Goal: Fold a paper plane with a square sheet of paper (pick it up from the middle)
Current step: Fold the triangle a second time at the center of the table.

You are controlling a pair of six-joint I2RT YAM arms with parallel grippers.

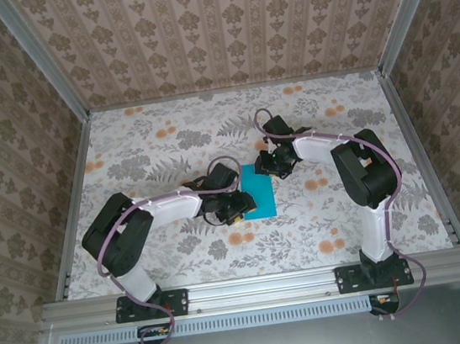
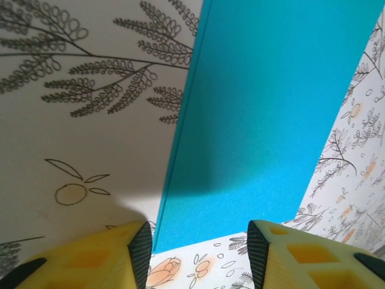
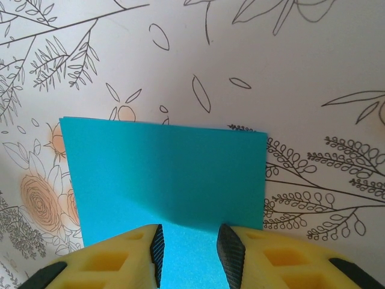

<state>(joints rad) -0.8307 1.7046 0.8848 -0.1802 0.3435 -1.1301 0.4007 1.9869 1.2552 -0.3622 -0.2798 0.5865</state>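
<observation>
Yellow fingers [image 2: 90, 259] with black pads, two on the left gripper [image 2: 198, 244], stand apart at the bottom of the left wrist view. They hold nothing. The near short edge of one teal sheet of paper [image 2: 264, 120] lies just ahead of the gap between them. The right gripper [image 3: 189, 247] also has two fingers [image 3: 283, 259], set narrower, with teal paper showing in the gap. Whether their tips touch the sheet cannot be told.

One sheet [image 1: 258, 194] lies flat at the centre of the top view, on a surface [image 1: 149, 140] printed with flowers and leaves. It appears as a rectangle, taller than wide. In the left wrist view a thin second line runs along its long left edge, like two layers. In the right wrist view the sheet [image 3: 162, 168] has straight edges and square far corners.

The printed surface surrounds the paper on every side, and the patterned walls [image 1: 219, 21] stand well apart from it.

There are two arms. From the lower left, the left arm [image 1: 167, 206] bends at the elbow and reaches right, putting its gripper [image 1: 229, 213] at the sheet's lower left edge. From the lower right, the right arm [image 1: 357, 168] rises, bends and reaches left, its gripper [image 1: 273, 164] at the sheet's upper right corner.
</observation>
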